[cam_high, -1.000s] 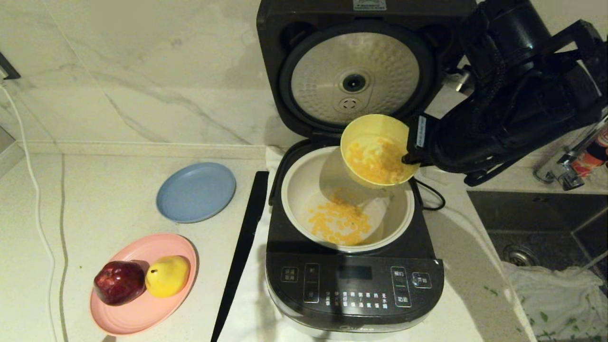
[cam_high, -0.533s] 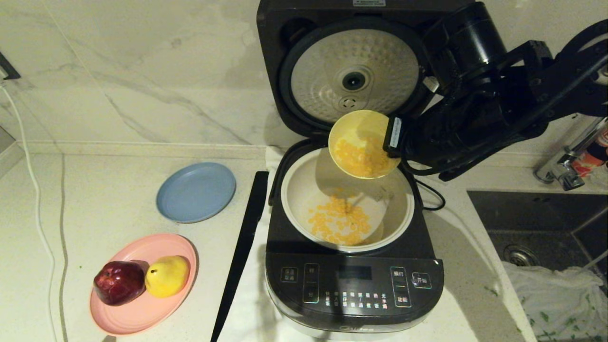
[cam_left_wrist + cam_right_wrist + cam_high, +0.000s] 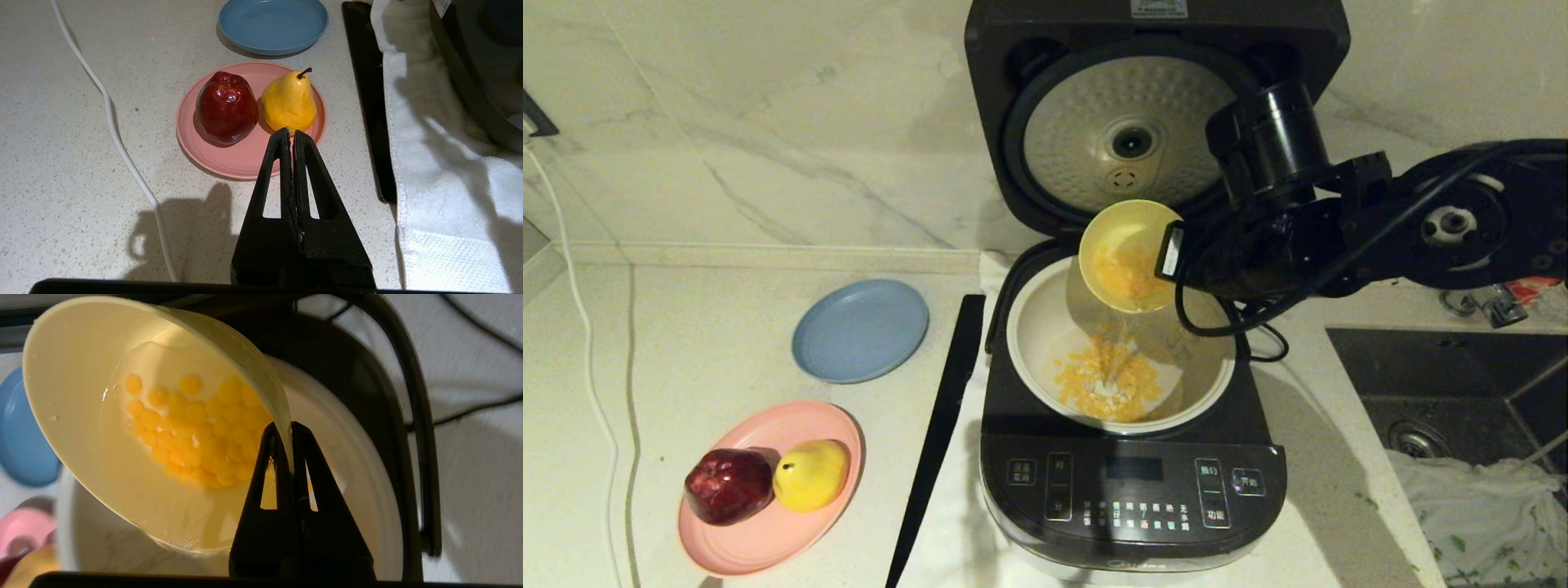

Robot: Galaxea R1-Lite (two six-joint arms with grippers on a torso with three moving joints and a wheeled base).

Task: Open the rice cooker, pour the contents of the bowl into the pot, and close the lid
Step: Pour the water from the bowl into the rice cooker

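The dark rice cooker (image 3: 1131, 482) stands with its lid (image 3: 1131, 135) swung up, the dimpled silver plate facing me. The cream pot (image 3: 1037, 327) holds a heap of yellow kernels (image 3: 1107, 384). Above the pot's back edge, my right gripper (image 3: 1168, 253) (image 3: 286, 426) is shut on the rim of the pale yellow bowl (image 3: 1115, 233) (image 3: 81, 416), which is tilted steeply toward the pot. Kernels (image 3: 196, 433) and liquid still lie inside it, and a stream falls into the pot. My left gripper (image 3: 291, 132) is shut and empty, low over the counter by the pink plate.
A pink plate (image 3: 768, 531) with a red apple (image 3: 727, 486) and a yellow pear (image 3: 810, 474) sits front left, a blue plate (image 3: 859, 329) behind it. A black strip (image 3: 939, 425) and white towel (image 3: 441, 183) lie beside the cooker. The sink (image 3: 1462, 384) is at the right.
The right arm has swung lower and leftward, carrying the bowl a little left over the pot and tipping it further. More kernels and liquid have fallen into the pot.
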